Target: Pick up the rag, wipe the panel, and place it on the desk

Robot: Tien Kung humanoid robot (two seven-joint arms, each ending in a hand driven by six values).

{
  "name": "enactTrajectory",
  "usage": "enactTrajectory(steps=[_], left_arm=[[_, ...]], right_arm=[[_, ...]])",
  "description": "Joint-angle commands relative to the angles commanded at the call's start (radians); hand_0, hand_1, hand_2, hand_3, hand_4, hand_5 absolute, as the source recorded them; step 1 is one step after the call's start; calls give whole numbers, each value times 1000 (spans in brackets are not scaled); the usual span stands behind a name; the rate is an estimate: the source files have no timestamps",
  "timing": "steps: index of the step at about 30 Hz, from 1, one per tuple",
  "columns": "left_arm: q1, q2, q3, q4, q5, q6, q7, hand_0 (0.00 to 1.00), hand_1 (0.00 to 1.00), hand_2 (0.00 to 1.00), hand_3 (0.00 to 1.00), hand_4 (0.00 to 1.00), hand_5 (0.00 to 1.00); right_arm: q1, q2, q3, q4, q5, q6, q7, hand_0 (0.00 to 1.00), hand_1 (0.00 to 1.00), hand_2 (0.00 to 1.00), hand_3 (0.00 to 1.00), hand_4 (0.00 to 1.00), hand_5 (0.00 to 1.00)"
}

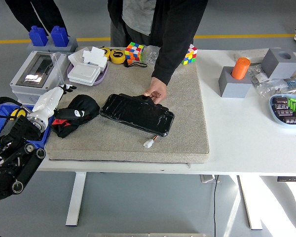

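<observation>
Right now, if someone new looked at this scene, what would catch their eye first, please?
Probably the glossy black panel lying at an angle in the middle of the grey mat, with a person's hand holding its far edge. Next, at the mat's left, the robot's left hand reaches toward the black and red rag. Bright cubes sit at the far edge.

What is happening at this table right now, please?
The robot's left hand reaches in from the left and rests at a black rag on the grey mat; the rag is not yet lifted. Whether the fingers grip it is unclear. A person at the far side holds the black panel by its far edge with one hand. The right arm is not in view.
</observation>
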Motion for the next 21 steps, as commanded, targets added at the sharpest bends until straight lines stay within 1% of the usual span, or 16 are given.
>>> enactTrajectory(steps=[1, 4, 7, 8, 13, 14, 16, 19, 20, 21], left_arm=[[-1, -1, 2, 2, -4, 0, 0, 799, 798, 817, 796, 998, 351], [-5, -3, 12, 7, -14, -3, 2, 799, 798, 817, 796, 998, 351], [-17, -11, 26, 27, -18, -7, 16, 799, 798, 817, 796, 998, 351], [-22, -13, 29, 35, -17, -5, 21, 717, 739, 764, 757, 998, 302], [-36, -23, 33, 61, -2, 13, 24, 717, 739, 764, 757, 998, 302], [-39, -23, 36, 65, -3, 17, 23, 544, 625, 610, 626, 855, 46], [-44, -25, 40, 74, 6, 27, 20, 544, 625, 610, 626, 855, 46], [-48, -28, 41, 87, -2, 16, 28, 544, 625, 610, 626, 855, 46], [-48, -29, 41, 90, -4, 15, 28, 376, 488, 545, 576, 730, 2], [-48, -29, 41, 92, -9, 16, 26, 376, 488, 545, 576, 730, 2]], right_arm=[[0, 0, 0, 0, 0, 0, 0, 591, 604, 537, 533, 897, 360], [0, 0, 0, 0, 0, 0, 0, 591, 604, 537, 533, 897, 360], [1, -1, -1, 0, -1, 0, 0, 591, 604, 537, 533, 897, 360], [2, -1, -2, 0, 0, 0, 0, 591, 604, 537, 534, 899, 362], [3, 0, -4, 3, 3, -1, 1, 591, 604, 537, 534, 899, 362], [3, -1, -3, 4, 3, -1, 1, 591, 604, 537, 533, 900, 363], [3, -1, -3, 4, 3, -2, 1, 591, 604, 537, 533, 900, 363], [3, -1, -4, 3, 3, -2, 1, 591, 604, 537, 533, 900, 363], [3, -1, -3, 4, 3, -2, 1, 591, 604, 537, 533, 901, 363], [3, -1, -4, 4, 4, -2, 2, 591, 604, 537, 533, 901, 363]])
